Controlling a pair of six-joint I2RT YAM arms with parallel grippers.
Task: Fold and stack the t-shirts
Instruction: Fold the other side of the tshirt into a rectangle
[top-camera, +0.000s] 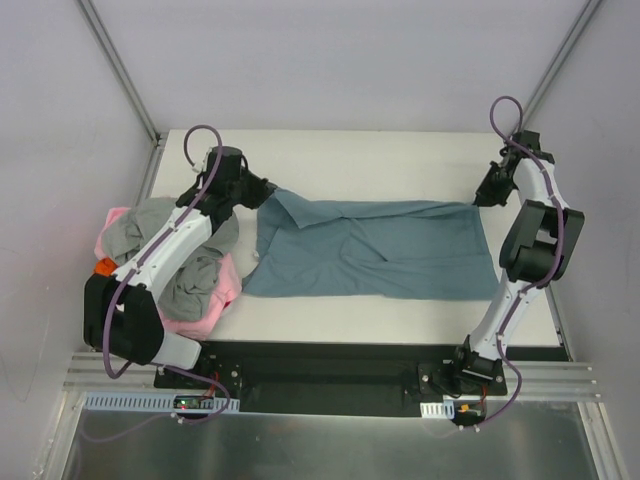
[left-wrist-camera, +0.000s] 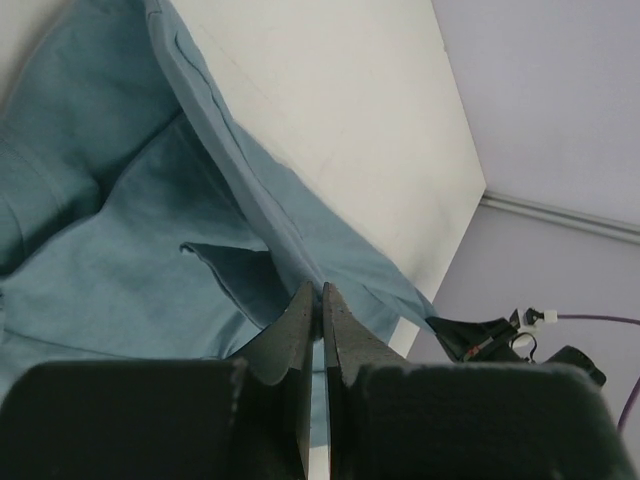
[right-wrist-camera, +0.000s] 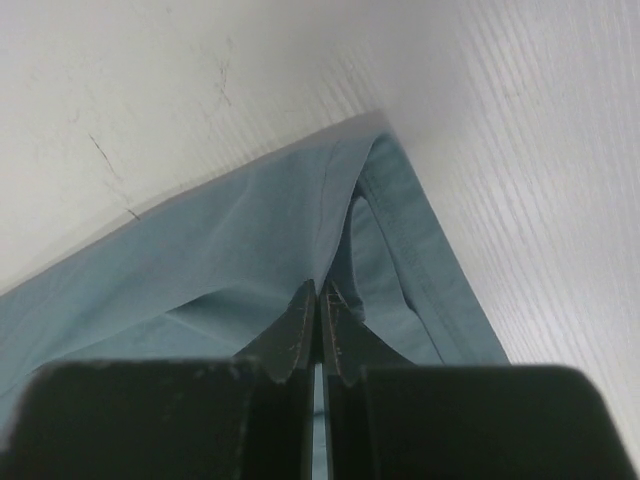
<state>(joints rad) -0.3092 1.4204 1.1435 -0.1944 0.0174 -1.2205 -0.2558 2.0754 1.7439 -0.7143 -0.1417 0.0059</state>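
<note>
No legible text, label, brand or number on anything

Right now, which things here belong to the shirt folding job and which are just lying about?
Job: blue shirt, left gripper and right gripper shut on its far corners; grey shirt, pink shirt, orange shirt piled left.
Not the job: table, purple cables, black base plate.
</note>
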